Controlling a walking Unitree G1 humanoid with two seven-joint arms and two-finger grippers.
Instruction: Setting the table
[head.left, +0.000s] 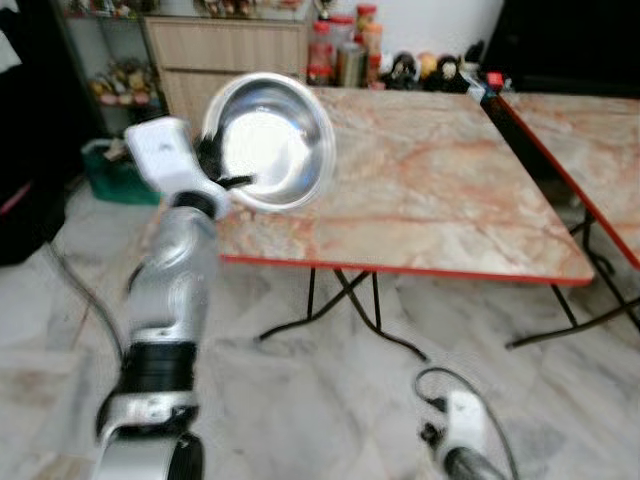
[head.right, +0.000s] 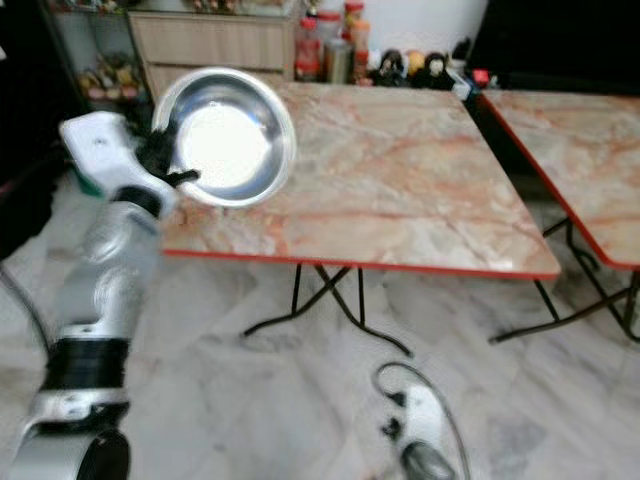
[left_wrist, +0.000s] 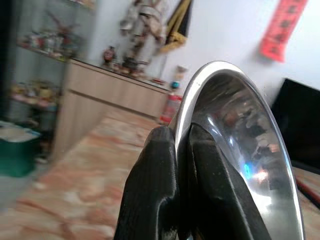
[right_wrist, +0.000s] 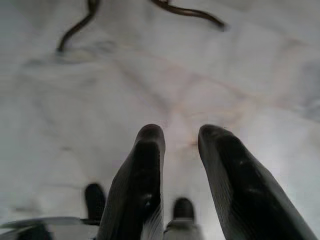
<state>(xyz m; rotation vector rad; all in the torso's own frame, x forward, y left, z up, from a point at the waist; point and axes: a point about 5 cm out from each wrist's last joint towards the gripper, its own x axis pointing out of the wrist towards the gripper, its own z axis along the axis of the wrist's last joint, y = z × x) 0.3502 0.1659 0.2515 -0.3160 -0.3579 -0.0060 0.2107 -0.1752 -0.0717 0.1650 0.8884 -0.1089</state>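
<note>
My left gripper (head.left: 222, 170) is raised at the near left corner of the marble table (head.left: 420, 190) and is shut on the rim of a shiny steel bowl (head.left: 268, 142). The bowl is tilted up on edge, its hollow facing me, above the table's left side. In the left wrist view the two black fingers (left_wrist: 155, 195) pinch the steel bowl's (left_wrist: 240, 150) rim between them. My right arm (head.left: 462, 435) hangs low over the floor; its gripper (right_wrist: 181, 137) is open with nothing between the fingers, pointing down at pale tiles.
A second marble table (head.left: 590, 140) with a red edge stands to the right, a dark gap between the two. Bottles and jars (head.left: 345, 50) line the far edge by a wooden cabinet (head.left: 230, 50). A green bin (head.left: 115, 175) sits on the floor at left. Black metal legs stand under the table.
</note>
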